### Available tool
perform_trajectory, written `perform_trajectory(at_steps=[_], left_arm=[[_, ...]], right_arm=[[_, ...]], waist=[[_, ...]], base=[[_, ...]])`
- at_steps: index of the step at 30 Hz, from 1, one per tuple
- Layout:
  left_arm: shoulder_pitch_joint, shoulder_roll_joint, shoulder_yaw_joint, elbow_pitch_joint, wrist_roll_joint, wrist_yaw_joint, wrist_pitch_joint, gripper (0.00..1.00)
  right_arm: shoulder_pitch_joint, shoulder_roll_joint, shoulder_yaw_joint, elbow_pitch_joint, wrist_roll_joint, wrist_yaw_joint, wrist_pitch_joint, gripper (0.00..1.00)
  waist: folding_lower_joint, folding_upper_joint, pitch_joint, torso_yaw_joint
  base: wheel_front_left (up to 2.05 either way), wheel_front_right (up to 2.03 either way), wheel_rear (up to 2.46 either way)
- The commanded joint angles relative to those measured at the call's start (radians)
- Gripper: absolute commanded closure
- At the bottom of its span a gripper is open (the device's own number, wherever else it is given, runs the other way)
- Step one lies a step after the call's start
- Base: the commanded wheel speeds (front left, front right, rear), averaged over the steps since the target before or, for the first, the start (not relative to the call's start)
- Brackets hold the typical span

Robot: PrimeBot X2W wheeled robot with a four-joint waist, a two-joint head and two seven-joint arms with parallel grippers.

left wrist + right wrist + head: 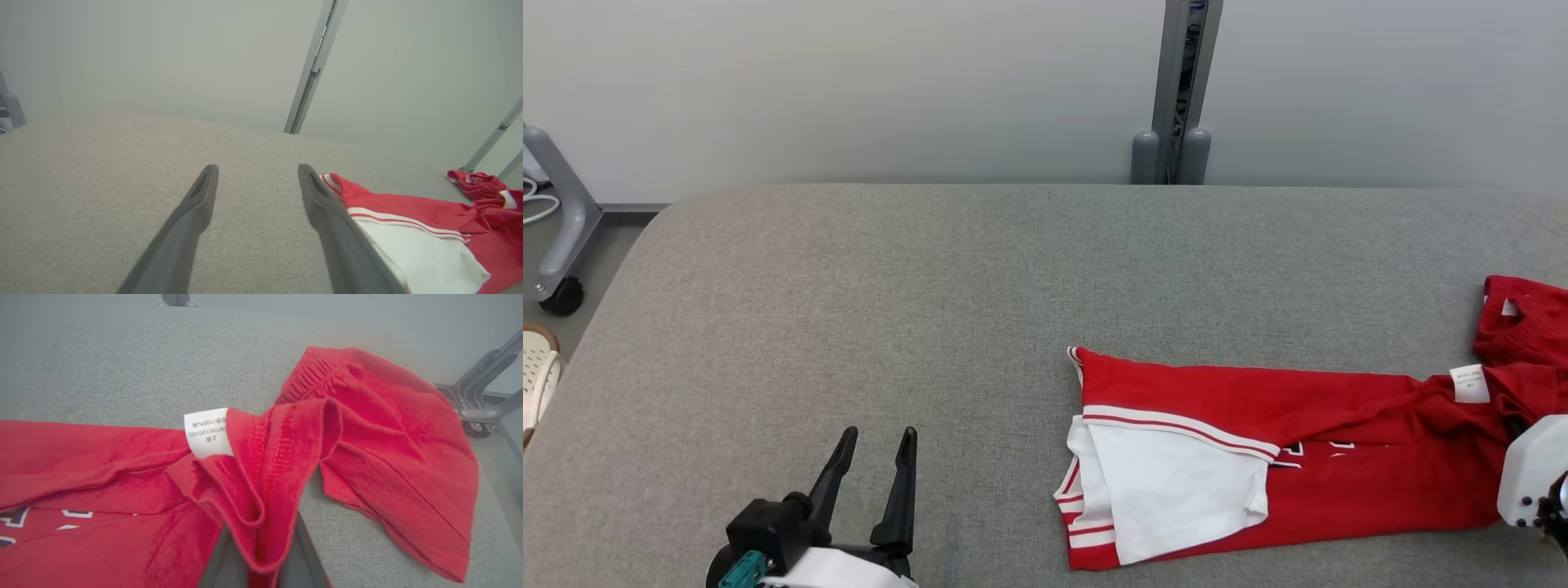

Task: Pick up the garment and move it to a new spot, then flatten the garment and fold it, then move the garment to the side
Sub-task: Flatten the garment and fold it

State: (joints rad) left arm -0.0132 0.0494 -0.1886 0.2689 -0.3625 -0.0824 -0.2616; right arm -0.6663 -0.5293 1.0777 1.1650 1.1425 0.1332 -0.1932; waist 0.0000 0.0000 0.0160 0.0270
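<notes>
A red garment (pixel 1339 457) with white trim and a white panel lies stretched across the right half of the grey padded table (pixel 849 286), its white label (pixel 1470 384) near the right end. My left gripper (pixel 879 437) hovers open over bare table at the lower left, well left of the cloth; in the left wrist view the left gripper (pixel 257 171) has the garment (pixel 429 228) just right of its right finger. My right gripper (pixel 261 543) is shut on a bunched fold of the garment (pixel 367 428) beside the label (pixel 206 433); cloth hides its fingertips. Its white wrist housing (pixel 1531 474) shows at the right edge.
A grey upright post (pixel 1176 90) stands behind the table's far edge. A grey wheeled stand leg (pixel 560 237) and a pale perforated object (pixel 535 376) sit on the floor past the table's rounded left edge. A metal frame (pixel 478 396) stands off the right end.
</notes>
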Motion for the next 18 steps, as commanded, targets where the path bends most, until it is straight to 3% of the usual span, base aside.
perform_trajectory(at_steps=[1,18], left_arm=[[0.01,0.004,0.006,0.002,-0.005,0.001,-0.004,0.0],[0.025,0.004,-0.001,-0.007,-0.044,0.015,-0.004,0.0]], right_arm=[[0.0,0.003,0.006,-0.011,-0.006,-0.004,0.007,1.0],[-0.042,0.071,0.067,-0.209,-0.002,-0.002,0.112,1.0]], waist=[[0.0,0.0,-0.008,-0.005],[0.0,0.0,-0.049,-0.054]], base=[[0.0,0.0,0.0],[0.0,0.0,0.0]])
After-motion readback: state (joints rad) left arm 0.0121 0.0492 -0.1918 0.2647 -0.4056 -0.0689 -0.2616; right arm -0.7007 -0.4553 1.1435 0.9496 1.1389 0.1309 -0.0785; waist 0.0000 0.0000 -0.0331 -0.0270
